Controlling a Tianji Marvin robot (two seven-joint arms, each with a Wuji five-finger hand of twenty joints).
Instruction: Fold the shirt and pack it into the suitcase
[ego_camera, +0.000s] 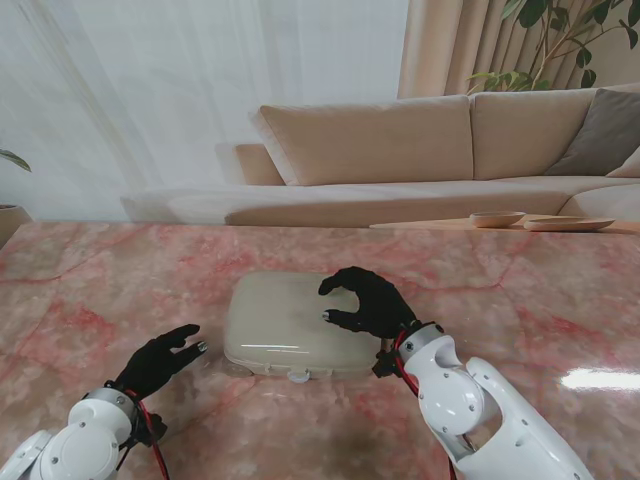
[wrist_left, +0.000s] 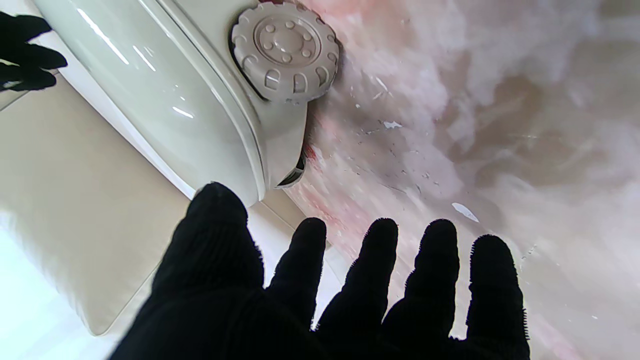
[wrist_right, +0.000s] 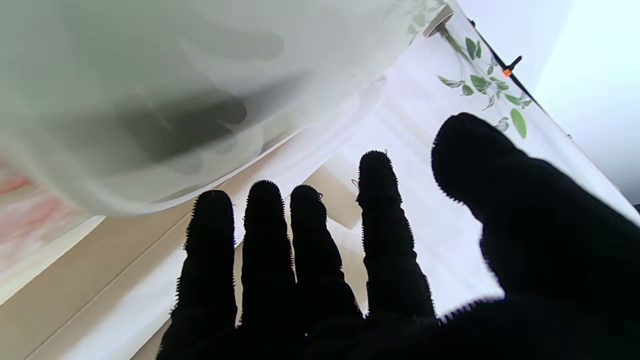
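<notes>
Currently, in the stand view, the closed suitcase (ego_camera: 298, 325) lies on the desk (ego_camera: 90, 290), long axis left-right. The right robot hand (ego_camera: 365, 300) hovers over its right end, fingers spread, empty; it is nearer. The left robot hand (ego_camera: 160, 360), spread and empty, sits just left. No shirt is visible. The left wrist view shows a suitcase wheel (wrist_left: 285, 50) ahead of the fingertips (wrist_left: 310, 235). The right wrist view shows the lid close before the fingers (wrist_right: 265, 210).

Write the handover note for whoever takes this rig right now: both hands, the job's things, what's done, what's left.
Left hand: open, holding nothing, fingers spread beside the suitcase's left end, apart from it.
Right hand: open, fingers curled over the right part of the lid; contact cannot be told.
Suitcase: closed, lying flat on the marble table, wheel toward the left hand.
Shirt: not visible in any view.
Done: cannot be told with the suitcase shut.
Left: if the shirt is inside, nothing; otherwise all of it.
</notes>
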